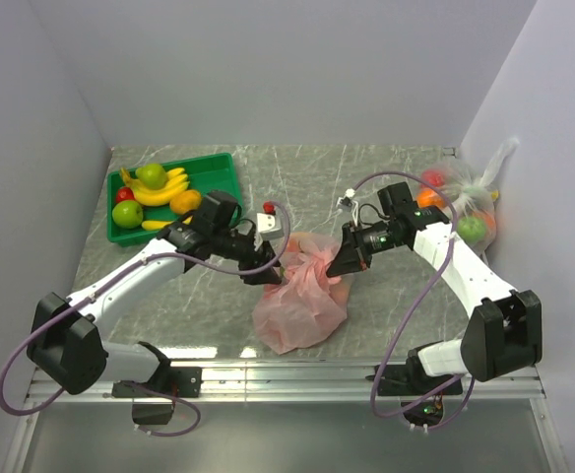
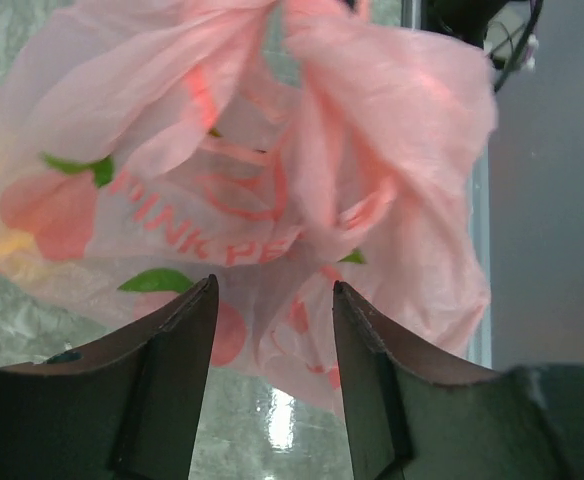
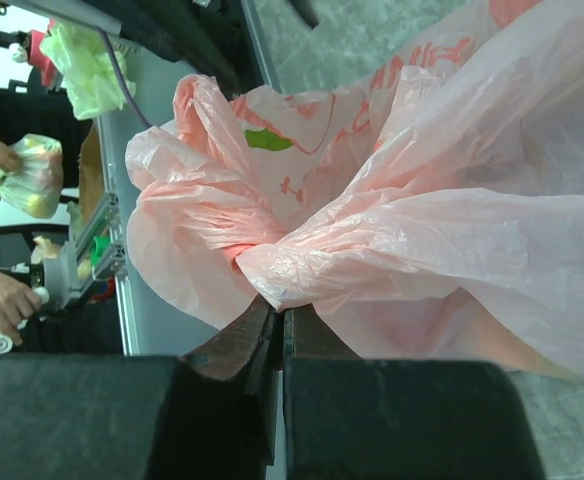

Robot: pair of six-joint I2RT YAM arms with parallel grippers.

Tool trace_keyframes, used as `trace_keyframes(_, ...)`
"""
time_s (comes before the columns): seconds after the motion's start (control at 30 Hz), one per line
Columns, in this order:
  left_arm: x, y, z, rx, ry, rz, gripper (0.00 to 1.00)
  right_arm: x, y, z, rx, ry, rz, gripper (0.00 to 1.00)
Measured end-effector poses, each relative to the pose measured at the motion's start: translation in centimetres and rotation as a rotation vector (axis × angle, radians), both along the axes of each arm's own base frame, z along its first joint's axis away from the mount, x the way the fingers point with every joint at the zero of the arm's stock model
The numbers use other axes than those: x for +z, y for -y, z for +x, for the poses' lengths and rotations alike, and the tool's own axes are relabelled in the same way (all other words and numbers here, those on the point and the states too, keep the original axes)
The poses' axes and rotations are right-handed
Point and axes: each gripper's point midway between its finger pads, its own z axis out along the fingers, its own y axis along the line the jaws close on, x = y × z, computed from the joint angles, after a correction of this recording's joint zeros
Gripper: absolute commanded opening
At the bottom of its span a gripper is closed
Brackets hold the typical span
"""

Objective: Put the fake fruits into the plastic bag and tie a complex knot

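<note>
The pink plastic bag (image 1: 302, 296) lies crumpled mid-table, printed with peaches and red letters (image 2: 172, 225). My left gripper (image 1: 280, 276) hovers at its upper left, open (image 2: 272, 290); the film shows between the fingertips and beyond them, with table only at the bottom of the gap. My right gripper (image 1: 339, 268) is at the bag's upper right, shut (image 3: 284, 305) on a fold of the bag (image 3: 422, 200). The film bunches into a twist (image 3: 247, 250) just beyond those tips; whether it is a knot I cannot tell. Fake fruits, a green apple (image 1: 152, 175), bananas (image 1: 161, 194) and an orange (image 1: 185, 202), lie in the tray. The bag's contents are hidden.
The green tray (image 1: 223, 169) stands at the back left. A clear bag of fruits (image 1: 465, 202) leans against the right wall. A small white box with a red button (image 1: 269, 222) sits on my left gripper. White walls close in the left, back and right.
</note>
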Motion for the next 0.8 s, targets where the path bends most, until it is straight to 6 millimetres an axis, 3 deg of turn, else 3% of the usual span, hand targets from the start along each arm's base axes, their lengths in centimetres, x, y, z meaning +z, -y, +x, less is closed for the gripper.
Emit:
trace_keyframes(0.23, 0.5, 2.2, -2.5, -0.121, 0.102, 0.033, 0.56, 0.1, -0.5, 0.2, -0.016, 0.015, -0.001, 0.00)
trace_keyframes(0.4, 0.4, 3.2, -3.1, -0.122, 0.149, 0.064, 0.51, 0.2, -0.7, 0.1, -0.016, 0.021, -0.003, 0.00)
trace_keyframes(0.43, 0.5, 3.3, -3.0, -0.116, 0.159, 0.069, 0.46, 0.2, -0.8, 0.1, -0.016, 0.021, -0.004, 0.00)
trace_keyframes(0.47, 0.6, 3.5, -2.8, -0.109, 0.168, 0.072, 0.29, 0.2, -0.8, 0.1, -0.016, 0.024, -0.003, 0.00)
trace_keyframes(0.57, 1.2, 4.0, -2.1, -0.074, 0.186, 0.077, 0.04, 0.3, -0.8, 0.1, -0.016, 0.031, -0.005, 0.00)
trace_keyframes(0.8, 1.2, 3.6, -0.1, 0.037, 0.189, 0.116, 0.00, -0.5, 0.4, -0.3, -0.004, 0.059, -0.053, 0.00)
